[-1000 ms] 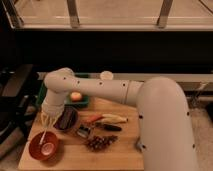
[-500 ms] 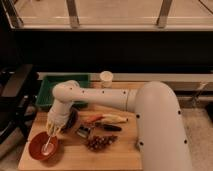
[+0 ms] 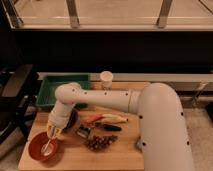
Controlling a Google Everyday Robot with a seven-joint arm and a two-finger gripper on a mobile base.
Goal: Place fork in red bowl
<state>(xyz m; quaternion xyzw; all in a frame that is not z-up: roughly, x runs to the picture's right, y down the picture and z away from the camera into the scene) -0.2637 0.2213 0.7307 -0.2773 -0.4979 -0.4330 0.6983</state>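
One arm, white, reaches from the big rounded base at right across the table and bends down over the red bowl. Tool sits just above the bowl's far-right rim, pointing down into it. Slim pale fork runs from the tool tips down into the bowl, lower end on or near the pale inner bottom; tool is opening at its upper end, fingers wide apart.

Red bowl is at the table's front-left corner. Behind the bowl and partly hidden by the arm: darker brown bowl. Right of the red bowl, near: small dark-and-metallic item, can't tell what it is. Further right of the bowl: cluster of brown lumpy pieces. Behind that cluster: orange carrot, a pale yellowish long item and a black-handled knife, all lying close together. Far behind the bowl, off the table's back-left: green tray. Right of the tray, well apart from the bowl: white cup, upright. Dark chair-like shape to the left of the bowl, beyond the table edge.
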